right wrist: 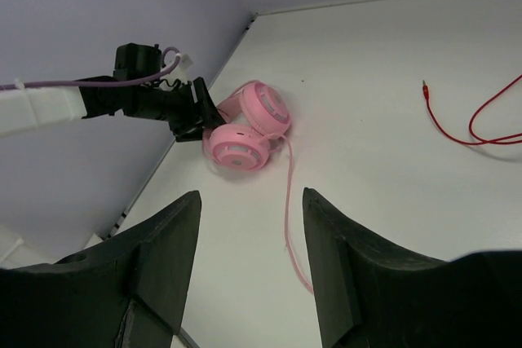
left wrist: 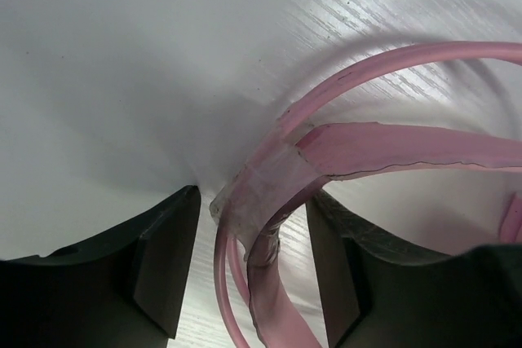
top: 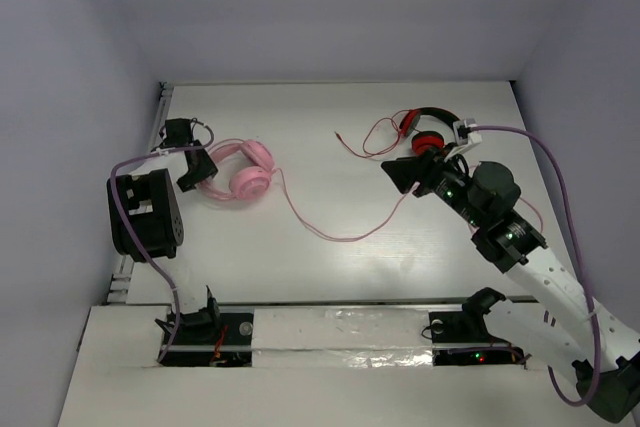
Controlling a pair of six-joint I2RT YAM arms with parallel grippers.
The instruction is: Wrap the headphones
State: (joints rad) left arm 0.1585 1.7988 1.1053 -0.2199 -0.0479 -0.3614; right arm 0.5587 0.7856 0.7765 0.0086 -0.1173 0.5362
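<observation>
The pink headphones point(top: 245, 172) lie at the left of the table, earcups side by side. Their thin pink cable point(top: 330, 232) trails right across the table toward my right arm. My left gripper point(top: 195, 165) is open at the headband's left end. In the left wrist view the pink headband point(left wrist: 269, 193) passes between the two fingers, with a gap on each side. My right gripper point(top: 405, 172) is open and empty, held above the table at the right. In the right wrist view, the headphones point(right wrist: 245, 128) and cable point(right wrist: 287, 218) lie ahead of it.
Red-and-black headphones point(top: 425, 127) lie at the back right behind my right gripper. Their red cable point(top: 365, 142) loops to the left, and its plug end shows in the right wrist view point(right wrist: 481, 120). Grey walls bound the table on the left and at the back.
</observation>
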